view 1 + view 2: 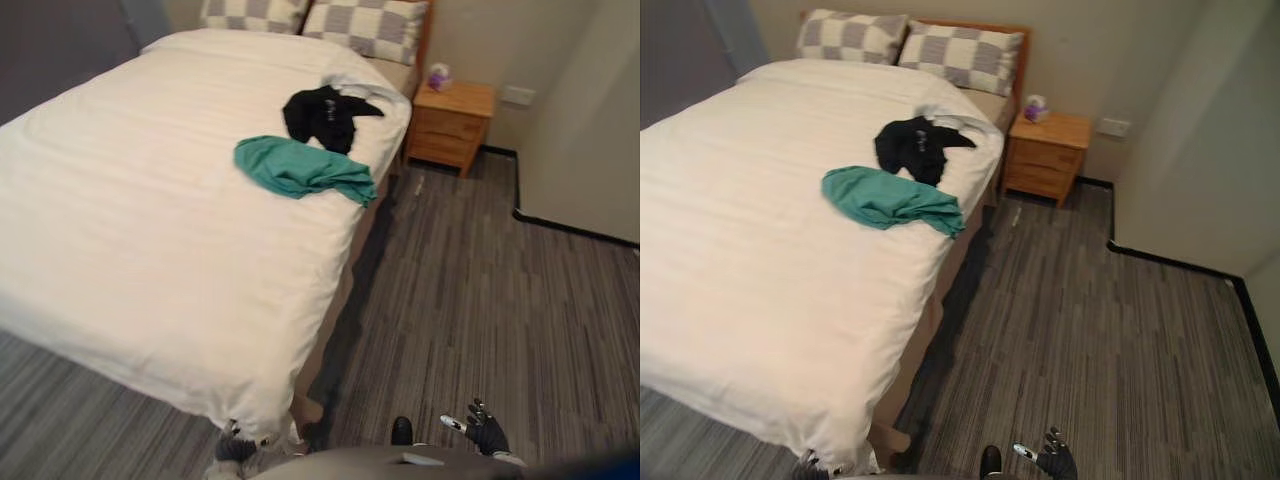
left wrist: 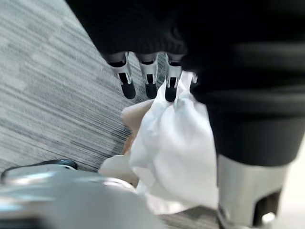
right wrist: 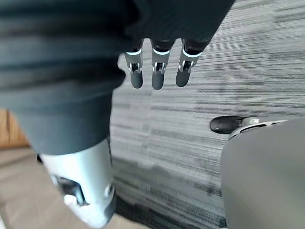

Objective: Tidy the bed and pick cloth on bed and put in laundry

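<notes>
A teal cloth (image 1: pixel 300 167) lies crumpled on the white bed (image 1: pixel 150 220) near its right edge. Just behind it sits a black cloth (image 1: pixel 322 115), partly on a pale bunched piece (image 1: pixel 352 86). My left hand (image 2: pixel 148 76) hangs low by the duvet's near corner (image 2: pixel 176 148), its fingers straight and holding nothing. My right hand (image 3: pixel 158 71) hangs over the carpet with straight, empty fingers; it also shows at the bottom of the left eye view as my right hand (image 1: pixel 486 431). Both hands are far from the cloths.
Two checkered pillows (image 1: pixel 365 28) lie at the head of the bed. A wooden nightstand (image 1: pixel 450 125) with a small purple-and-white object (image 1: pixel 439 76) stands right of the bed. Striped grey carpet (image 1: pixel 480 300) runs along the bed's right side to a pale wall (image 1: pixel 590 120).
</notes>
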`<state>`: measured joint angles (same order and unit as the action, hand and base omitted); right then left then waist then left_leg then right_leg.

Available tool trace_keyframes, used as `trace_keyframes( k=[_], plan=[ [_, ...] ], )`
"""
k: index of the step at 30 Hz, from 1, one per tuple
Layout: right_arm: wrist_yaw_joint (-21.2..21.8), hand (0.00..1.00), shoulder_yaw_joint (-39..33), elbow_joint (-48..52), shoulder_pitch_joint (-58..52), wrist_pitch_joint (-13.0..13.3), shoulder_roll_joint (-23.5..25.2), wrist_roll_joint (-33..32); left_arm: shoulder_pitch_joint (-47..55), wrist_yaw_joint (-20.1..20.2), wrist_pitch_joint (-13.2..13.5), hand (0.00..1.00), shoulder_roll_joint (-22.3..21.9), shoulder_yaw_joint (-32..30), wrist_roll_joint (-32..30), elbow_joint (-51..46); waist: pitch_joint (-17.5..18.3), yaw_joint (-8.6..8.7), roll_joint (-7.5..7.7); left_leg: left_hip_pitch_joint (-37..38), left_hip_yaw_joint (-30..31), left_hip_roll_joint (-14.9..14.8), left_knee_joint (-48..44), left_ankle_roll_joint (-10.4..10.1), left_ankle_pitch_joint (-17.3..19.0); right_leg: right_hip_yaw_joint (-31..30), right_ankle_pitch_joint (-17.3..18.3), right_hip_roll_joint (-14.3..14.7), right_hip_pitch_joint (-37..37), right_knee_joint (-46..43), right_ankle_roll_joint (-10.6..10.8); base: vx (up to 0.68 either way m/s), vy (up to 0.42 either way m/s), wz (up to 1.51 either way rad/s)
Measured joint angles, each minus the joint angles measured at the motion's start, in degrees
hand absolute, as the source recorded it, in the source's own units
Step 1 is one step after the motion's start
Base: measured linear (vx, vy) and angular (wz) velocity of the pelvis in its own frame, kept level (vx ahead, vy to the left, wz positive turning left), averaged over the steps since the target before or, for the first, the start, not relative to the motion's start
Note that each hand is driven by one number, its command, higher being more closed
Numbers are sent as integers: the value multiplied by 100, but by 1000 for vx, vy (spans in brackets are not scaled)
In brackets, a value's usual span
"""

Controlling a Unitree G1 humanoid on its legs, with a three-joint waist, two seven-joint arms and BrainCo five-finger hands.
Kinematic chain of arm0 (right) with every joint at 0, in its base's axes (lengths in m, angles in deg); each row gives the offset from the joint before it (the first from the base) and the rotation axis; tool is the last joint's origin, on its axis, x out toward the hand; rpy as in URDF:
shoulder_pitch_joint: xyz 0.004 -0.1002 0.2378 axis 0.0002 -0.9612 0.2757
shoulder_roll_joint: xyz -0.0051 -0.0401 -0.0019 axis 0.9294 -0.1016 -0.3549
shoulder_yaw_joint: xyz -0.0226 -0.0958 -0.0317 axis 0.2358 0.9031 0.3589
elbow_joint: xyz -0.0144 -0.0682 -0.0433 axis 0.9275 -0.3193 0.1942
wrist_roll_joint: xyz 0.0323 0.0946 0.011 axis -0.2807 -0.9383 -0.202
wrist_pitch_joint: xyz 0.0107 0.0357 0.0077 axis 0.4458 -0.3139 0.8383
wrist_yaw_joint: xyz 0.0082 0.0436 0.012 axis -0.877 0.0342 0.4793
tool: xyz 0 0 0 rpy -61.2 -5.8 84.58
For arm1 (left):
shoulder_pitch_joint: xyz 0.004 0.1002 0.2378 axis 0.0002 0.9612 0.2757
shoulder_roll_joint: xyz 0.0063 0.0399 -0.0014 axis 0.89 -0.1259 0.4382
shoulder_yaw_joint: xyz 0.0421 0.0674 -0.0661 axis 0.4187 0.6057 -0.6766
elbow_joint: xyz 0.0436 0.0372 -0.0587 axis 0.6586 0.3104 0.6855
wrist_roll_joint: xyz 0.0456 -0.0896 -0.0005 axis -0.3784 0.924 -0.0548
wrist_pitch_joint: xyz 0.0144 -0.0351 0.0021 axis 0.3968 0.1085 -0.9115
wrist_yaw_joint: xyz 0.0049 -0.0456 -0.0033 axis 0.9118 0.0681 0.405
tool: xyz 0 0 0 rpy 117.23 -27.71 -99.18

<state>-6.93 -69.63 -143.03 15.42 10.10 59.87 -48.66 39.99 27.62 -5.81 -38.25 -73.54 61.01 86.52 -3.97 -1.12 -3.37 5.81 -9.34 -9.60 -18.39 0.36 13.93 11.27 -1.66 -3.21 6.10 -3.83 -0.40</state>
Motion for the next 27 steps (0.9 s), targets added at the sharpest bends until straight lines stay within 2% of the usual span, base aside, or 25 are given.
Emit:
trace_keyframes(
  k=[1, 2, 5, 7, 8, 9, 12, 14, 15, 20, 21, 27],
  plan=[
    [3, 0, -1, 78, -64, -16, 17, -13, -34, 7, 8, 0, 46, 2, -6, -19, -58, 61, 165, 65, 28, 146, 32, -65, 81, 26, 109, -84, 15, -153, 111, 70, -49, -61],
    [-1, 0, -43, 47, -95, -53, 32, -43, -90, 13, -20, 0, 116, 81, -14, 52, -30, 28, 39, 131, 119, 77, 199, -51, 171, -54, -51, 75, -52, 130, 136, 51, -19, -42],
    [-7, 0, -133, 99, -159, -64, 125, -274, -226, 21, -52, 0, 118, 167, -26, 58, 18, 51, 90, 231, 177, 156, 755, -136, 104, -128, -559, 125, -170, 901, 158, -1, 7, -35],
    [-36, 0, -129, 103, -262, -133, 148, -465, -264, 101, -66, 0, 132, 199, -63, 56, 17, 63, 71, 349, 202, 196, 1007, -193, 73, -126, -640, 119, -198, 962, 201, -46, 54, 6],
    [-52, 0, -131, 104, -271, -178, 170, -541, -263, 141, -82, 0, 127, 213, -116, 57, -11, 82, 119, 421, 229, 205, 1080, -236, 100, -122, -660, 99, -250, 969, 230, -67, 104, 18],
    [-72, 0, -134, 105, -319, -244, 160, -541, -252, 231, -124, 0, 130, 215, -190, 55, 14, 83, 95, 514, 299, 191, 1198, -398, 230, -98, -687, 107, -288, 969, 264, -35, 99, 15],
    [-153, 0, -132, 145, -333, -346, 212, -532, -266, 260, -162, 0, 202, 227, -277, 51, 22, 86, 159, 529, 345, 298, 1210, -378, 289, -102, -744, 6, -314, 968, 313, -54, 117, 3],
    [-163, 0, -134, 227, -373, -368, 311, -533, -260, 261, -173, 0, 279, 226, -266, 49, 70, 83, 278, 530, 354, 366, 1218, -371, 285, -119, -767, -67, -310, 967, 345, 9, 71, 1],
    [-162, 0, -133, 223, -384, -405, 312, -534, -260, 260, -175, 0, 294, 235, -256, 51, 72, 81, 291, 529, 361, 396, 1224, -368, 283, -130, -778, -90, -301, 969, 344, 45, 67, 0],
    [-158, 0, -127, 232, -396, -602, 297, -537, -297, 255, -314, 0, 278, 332, -207, 51, 83, 107, 209, 538, 385, 372, 1286, -404, 267, -123, -795, -71, -274, 967, 362, 90, 27, 2],
    [-160, 0, -130, 200, -272, -783, 184, -642, -341, 249, -548, 0, 228, 406, -88, 49, 37, 153, 147, 532, 686, 366, 1198, -458, 276, 51, -666, -98, -360, 977, 387, 76, 9, 3],
    [-150, 0, -114, 207, -276, -767, 184, -645, -350, 262, -547, 0, 225, 391, 67, 48, 17, 158, 159, 523, 660, 342, 1212, -458, 276, 48, -668, -99, -338, 973, 385, 0, 0, -1]
  ],
)
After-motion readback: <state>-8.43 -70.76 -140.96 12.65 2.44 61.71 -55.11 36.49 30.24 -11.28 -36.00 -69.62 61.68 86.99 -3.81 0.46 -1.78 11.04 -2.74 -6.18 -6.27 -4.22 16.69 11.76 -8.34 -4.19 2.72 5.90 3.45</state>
